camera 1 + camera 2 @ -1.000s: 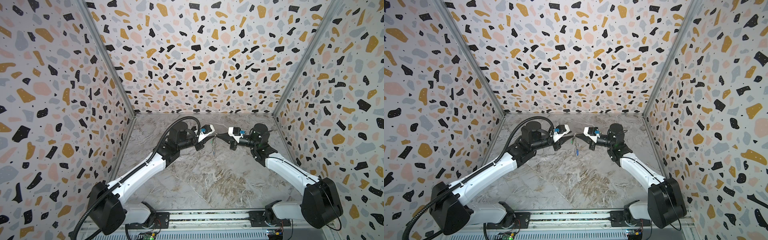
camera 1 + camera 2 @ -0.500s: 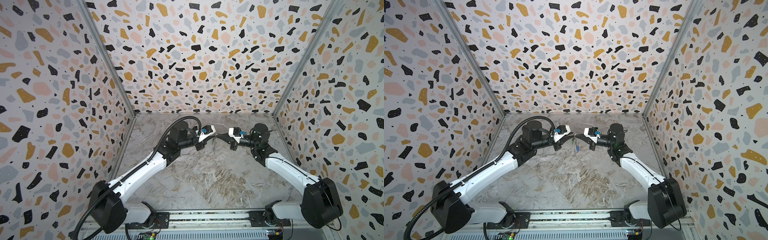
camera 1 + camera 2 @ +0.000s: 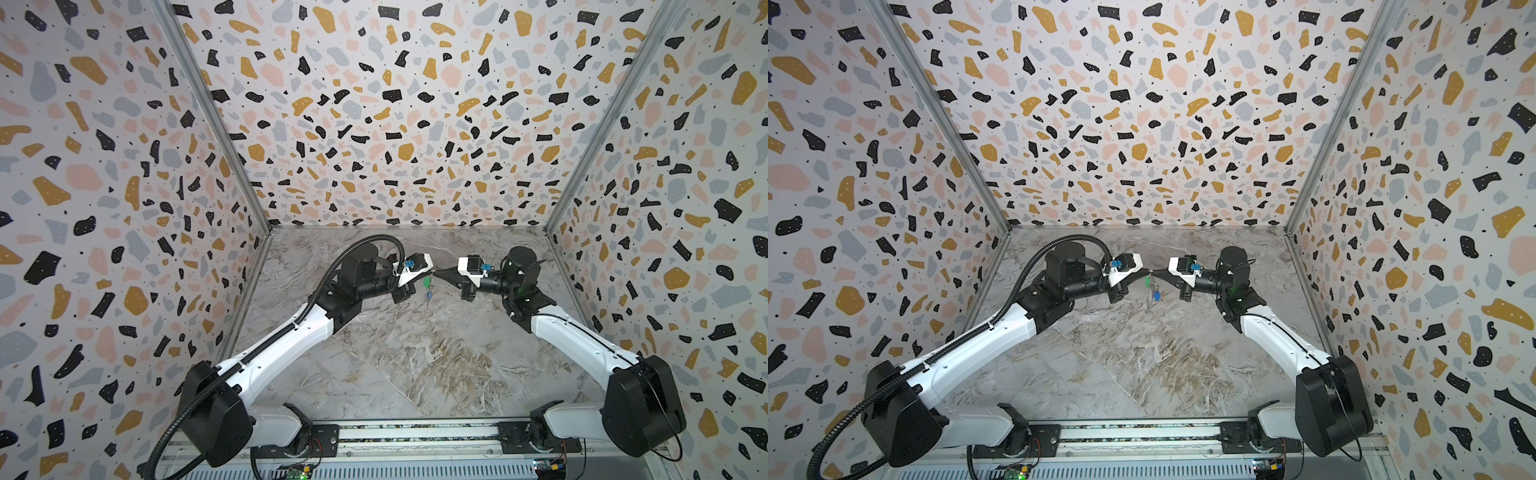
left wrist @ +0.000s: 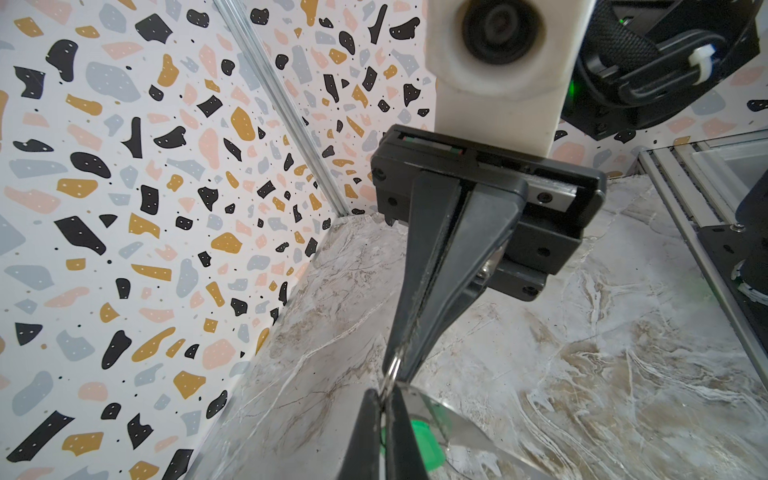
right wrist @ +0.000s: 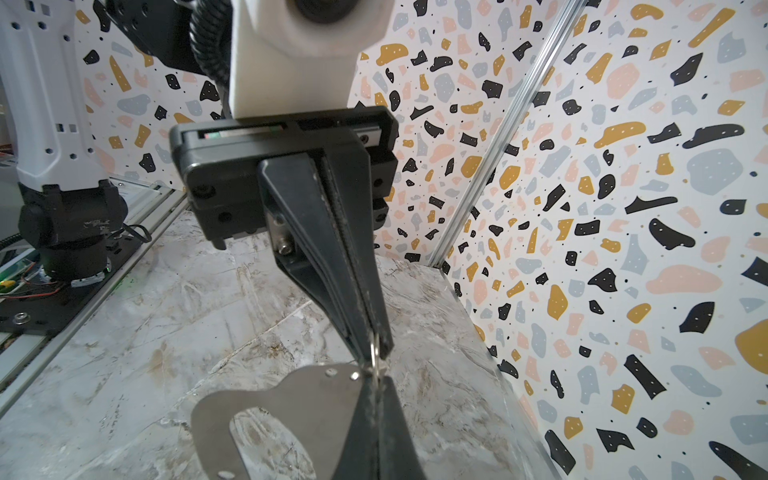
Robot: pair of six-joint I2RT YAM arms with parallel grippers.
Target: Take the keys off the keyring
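Terrazzo-patterned walls (image 3: 395,124) boxed in a marbled grey floor (image 3: 415,353), and above that floor, close to the back wall, a thin wire loop (image 5: 376,361) was the point where both arms met tip to tip. From the left of the wire loop the left gripper (image 3: 429,273) reached in with its jaws pressed together on the wire. From the right of the loop the right gripper (image 3: 437,272) did the same, its black fingers (image 5: 365,419) closed flat against each other with the wire emerging between their tips. The left wrist view showed the same pinch from the opposite side, the loop caught between the two sets of tips. Hanging from the wire loop, the keyring (image 5: 299,392), was a flat, silvery-grey metal tab with rounded ends, small rivets near the loop and a large oval cut-out through which the floor showed. It was clear of the floor and lay against the right gripper's fingers. Directly below the wire loop dangled the keys (image 3: 1152,289), one with a green tag (image 3: 426,283) nearest the loop and one with a blue tag (image 3: 1156,295) just under it. Their metal blades were too small to make out in both top views. Part of the green tag (image 4: 424,442) also showed beside the left gripper's own fingers (image 4: 365,432).
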